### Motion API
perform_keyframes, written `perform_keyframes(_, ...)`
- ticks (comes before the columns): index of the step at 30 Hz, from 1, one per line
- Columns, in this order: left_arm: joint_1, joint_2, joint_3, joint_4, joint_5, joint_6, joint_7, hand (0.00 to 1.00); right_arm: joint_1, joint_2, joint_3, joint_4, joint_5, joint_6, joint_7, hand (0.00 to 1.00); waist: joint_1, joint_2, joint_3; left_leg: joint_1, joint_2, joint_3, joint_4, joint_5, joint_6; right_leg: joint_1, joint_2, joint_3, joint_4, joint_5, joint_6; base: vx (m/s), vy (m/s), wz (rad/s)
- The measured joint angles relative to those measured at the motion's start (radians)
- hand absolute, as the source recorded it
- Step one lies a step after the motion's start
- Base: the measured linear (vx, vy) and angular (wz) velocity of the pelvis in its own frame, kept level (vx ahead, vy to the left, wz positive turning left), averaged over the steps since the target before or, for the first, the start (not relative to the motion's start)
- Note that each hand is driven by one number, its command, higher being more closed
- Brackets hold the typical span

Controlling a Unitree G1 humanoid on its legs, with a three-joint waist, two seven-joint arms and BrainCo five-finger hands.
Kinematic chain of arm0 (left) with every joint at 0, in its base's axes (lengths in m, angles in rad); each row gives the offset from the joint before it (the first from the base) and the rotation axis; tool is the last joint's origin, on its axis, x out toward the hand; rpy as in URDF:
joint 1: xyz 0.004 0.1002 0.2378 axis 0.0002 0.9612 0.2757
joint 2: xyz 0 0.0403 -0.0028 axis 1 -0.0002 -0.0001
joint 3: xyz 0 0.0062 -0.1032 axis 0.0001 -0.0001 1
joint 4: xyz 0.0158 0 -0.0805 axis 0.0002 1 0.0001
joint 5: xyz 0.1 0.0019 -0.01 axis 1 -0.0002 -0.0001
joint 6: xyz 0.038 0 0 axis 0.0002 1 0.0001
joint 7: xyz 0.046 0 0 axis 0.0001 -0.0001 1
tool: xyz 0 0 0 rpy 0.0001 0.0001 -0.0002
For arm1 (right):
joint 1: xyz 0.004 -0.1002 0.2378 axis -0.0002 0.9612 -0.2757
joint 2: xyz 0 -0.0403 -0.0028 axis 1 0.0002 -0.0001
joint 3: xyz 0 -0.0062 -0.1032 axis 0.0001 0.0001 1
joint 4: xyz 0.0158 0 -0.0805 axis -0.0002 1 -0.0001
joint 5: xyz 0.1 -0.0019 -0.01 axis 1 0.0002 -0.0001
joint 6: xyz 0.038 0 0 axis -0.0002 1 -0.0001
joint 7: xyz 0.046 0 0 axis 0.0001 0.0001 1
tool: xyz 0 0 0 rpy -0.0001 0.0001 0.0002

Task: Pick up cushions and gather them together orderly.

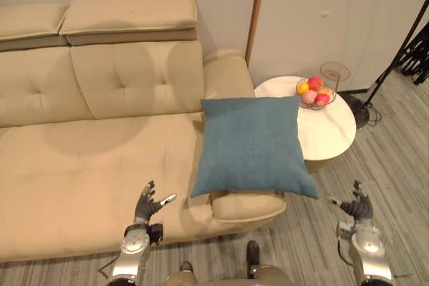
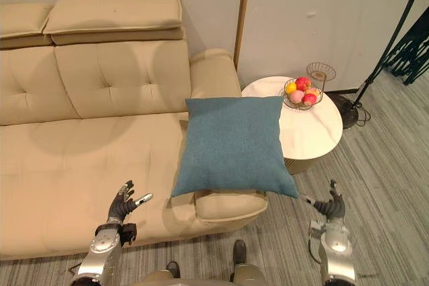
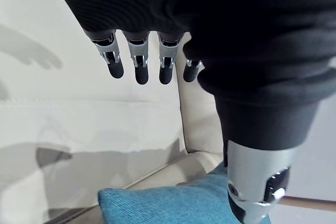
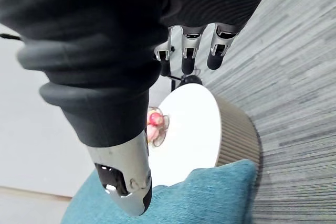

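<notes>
head eyes: high, looking down on sofa (image 1: 87, 159) | wrists: near — all share cushion (image 3: 168, 205)

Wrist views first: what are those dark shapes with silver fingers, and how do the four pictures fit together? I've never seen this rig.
The dark shapes are the covered backs of a humanoid robot's hands, filmed by a camera on each wrist. The two wide pictures come from its head camera, looking down. A square blue fabric cushion lies over the arm of a beige sofa, beside a round white table with a wire basket of fruit. The left hand and right hand are open, holding nothing.
</notes>
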Motion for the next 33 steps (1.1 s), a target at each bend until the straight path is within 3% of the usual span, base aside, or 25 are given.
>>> perform_keyframes(4,-0.185,-0.001,-0.082,0.049,-0.02,-0.002,0.001,0.0,-0.199,-0.016,0.126,0.062,0.001,0.0,0.001,0.0,0.001,0.009,0.032,-0.081,-0.002,-0.017,0.0,0.04,0.004,-0.075,-0.001,-0.012,0.003,0.04,-0.019,0.02,-0.024,0.1)
perform_keyframes(11,-0.73,0.018,-0.144,0.299,-0.133,-0.012,0.065,0.0,-0.723,-0.022,0.219,0.295,0.098,0.004,-0.06,0.0,-0.005,0.002,0.214,-0.279,0.007,-0.048,0.112,0.042,0.005,-0.234,-0.01,-0.025,0.04,0.084,-0.039,-0.06,-0.012,0.09)
perform_keyframes(12,-0.785,0.024,-0.15,0.333,-0.149,-0.011,0.069,1.0,-0.772,-0.025,0.223,0.317,0.116,0.004,-0.072,1.0,-0.009,0.0,0.23,-0.297,0.005,-0.045,0.119,0.043,0.007,-0.249,-0.011,-0.02,0.04,0.089,-0.037,-0.14,-0.014,-0.09)
perform_keyframes(15,-0.95,0.034,-0.18,0.41,-0.213,-0.01,0.086,1.0,-0.917,-0.02,0.282,0.344,0.16,0.009,-0.103,1.0,-0.029,-0.008,0.297,-0.331,0.006,-0.027,0.138,0.047,0.012,-0.289,-0.01,0.009,0.039,0.114,-0.039,-0.11,-0.025,-0.17)
perform_keyframes(19,-0.994,0.031,-0.185,0.41,-0.252,-0.012,0.094,1.0,-0.961,-0.023,0.324,0.336,0.177,0.005,-0.117,1.0,-0.031,-0.008,0.297,-0.375,0.012,-0.014,0.158,0.046,0.012,-0.333,-0.002,0.036,0.036,0.123,-0.038,-0.09,-0.059,-0.2)
perform_keyframes(24,-0.996,0.088,-0.185,0.341,-0.289,-0.014,0.11,1.0,-0.957,-0.024,0.384,0.249,0.201,0.0,-0.119,1.0,-0.032,-0.014,0.314,-0.38,0.039,-0.007,0.164,0.052,0.0,-0.34,0.026,0.05,0.028,0.133,-0.051,-0.05,-0.101,-0.11)
perform_keyframes(30,-0.947,0.136,-0.188,0.184,-0.284,-0.013,0.125,1.0,-0.804,-0.028,0.454,0.017,0.2,-0.002,-0.119,1.0,-0.035,-0.014,0.314,-0.315,0.056,0.011,0.122,0.061,-0.014,-0.28,0.049,0.059,-0.023,0.153,-0.058,0.03,-0.061,-0.1)
perform_keyframes(33,-0.804,0.137,-0.183,-0.03,-0.252,-0.014,0.149,1.0,-0.646,-0.009,0.46,-0.139,0.198,-0.001,-0.118,1.0,-0.035,-0.013,0.311,-0.252,0.059,0.014,0.09,0.06,-0.014,-0.216,0.056,0.062,-0.055,0.153,-0.058,0.11,-0.03,-0.02)
